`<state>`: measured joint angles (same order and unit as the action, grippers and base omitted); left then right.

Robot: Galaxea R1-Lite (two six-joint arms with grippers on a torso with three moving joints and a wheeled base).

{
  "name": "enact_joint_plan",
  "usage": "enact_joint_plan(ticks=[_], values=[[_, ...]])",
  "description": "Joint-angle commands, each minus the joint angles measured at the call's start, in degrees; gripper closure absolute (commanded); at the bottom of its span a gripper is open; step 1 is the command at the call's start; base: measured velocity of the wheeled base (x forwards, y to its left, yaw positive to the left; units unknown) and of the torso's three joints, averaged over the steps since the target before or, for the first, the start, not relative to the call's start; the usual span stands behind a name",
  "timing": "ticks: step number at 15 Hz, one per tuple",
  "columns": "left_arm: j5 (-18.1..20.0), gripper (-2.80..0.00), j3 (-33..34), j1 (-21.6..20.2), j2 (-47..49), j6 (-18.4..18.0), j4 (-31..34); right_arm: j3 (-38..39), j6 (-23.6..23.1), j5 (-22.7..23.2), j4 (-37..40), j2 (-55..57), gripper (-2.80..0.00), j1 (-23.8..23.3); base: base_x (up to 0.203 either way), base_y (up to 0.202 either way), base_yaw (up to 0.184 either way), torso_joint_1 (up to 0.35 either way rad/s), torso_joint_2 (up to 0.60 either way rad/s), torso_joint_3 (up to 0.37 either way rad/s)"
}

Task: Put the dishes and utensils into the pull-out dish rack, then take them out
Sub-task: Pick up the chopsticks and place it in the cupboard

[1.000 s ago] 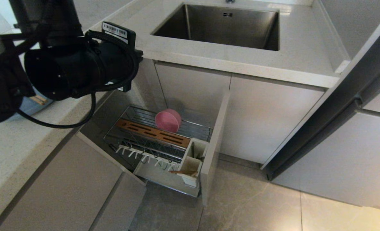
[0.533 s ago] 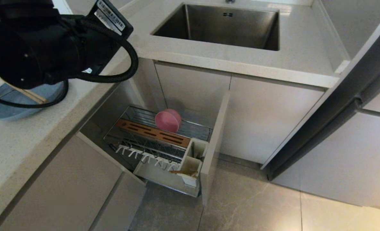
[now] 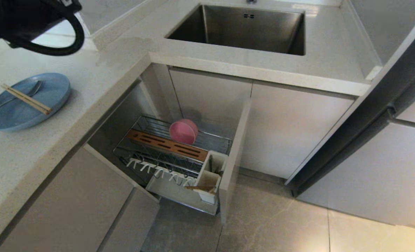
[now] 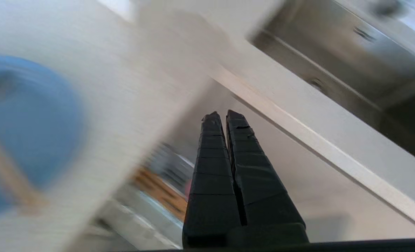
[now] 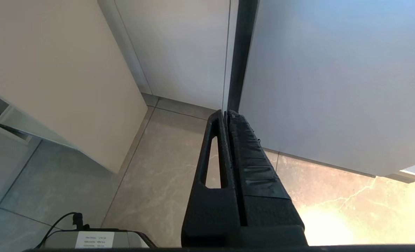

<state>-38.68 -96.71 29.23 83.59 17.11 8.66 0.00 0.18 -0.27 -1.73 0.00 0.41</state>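
A light-blue plate (image 3: 25, 101) lies on the counter at the left, with wooden chopsticks (image 3: 27, 99) and a silver spoon (image 3: 9, 101) resting on it. The pull-out dish rack (image 3: 174, 159) stands open below the counter, and a pink bowl (image 3: 183, 131) sits on its side in it. A white utensil cup (image 3: 211, 175) is at its front corner. My left gripper (image 4: 223, 115) is shut and empty, raised over the counter edge above the rack; only its arm (image 3: 21, 17) shows at the head view's top left. The blurred plate (image 4: 25, 133) appears beside it. My right gripper (image 5: 225, 112) hangs shut over the floor.
A steel sink (image 3: 242, 28) is set in the counter behind the rack. The open cabinet door (image 3: 233, 157) stands on the rack's right. Closed cabinet fronts (image 3: 291, 129) and tiled floor (image 3: 281, 224) fill the right side.
My left arm has swung up and to the left, out of the way of the plate, which now shows whole with chopsticks and spoon on it. The rack and bowl have not moved.
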Motion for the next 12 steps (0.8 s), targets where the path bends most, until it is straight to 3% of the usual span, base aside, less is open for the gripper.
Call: enact_joint_plan(ticks=[1,6,9,12], values=[[-0.6,0.00,-4.6,-2.1,1.1,0.1,4.3,0.4,0.0,0.0,0.0,0.0,0.00,0.0,0.000,0.000,0.000,0.000,0.00,0.000],[-4.8,0.00,-8.4,-4.4,1.3,-0.2,10.6,0.4,0.0,0.0,0.0,0.0,0.00,0.0,0.000,0.000,0.000,0.000,0.00,0.000],[-3.2,0.00,-8.6,-15.9,2.4,-0.2,11.1,0.5,0.0,0.0,0.0,0.0,0.00,0.0,0.000,0.000,0.000,0.000,0.00,0.000],[3.0,0.00,-7.3,-25.2,3.5,2.7,11.8,0.5,0.0,0.0,0.0,0.0,0.00,0.0,0.000,0.000,0.000,0.000,0.00,0.000]])
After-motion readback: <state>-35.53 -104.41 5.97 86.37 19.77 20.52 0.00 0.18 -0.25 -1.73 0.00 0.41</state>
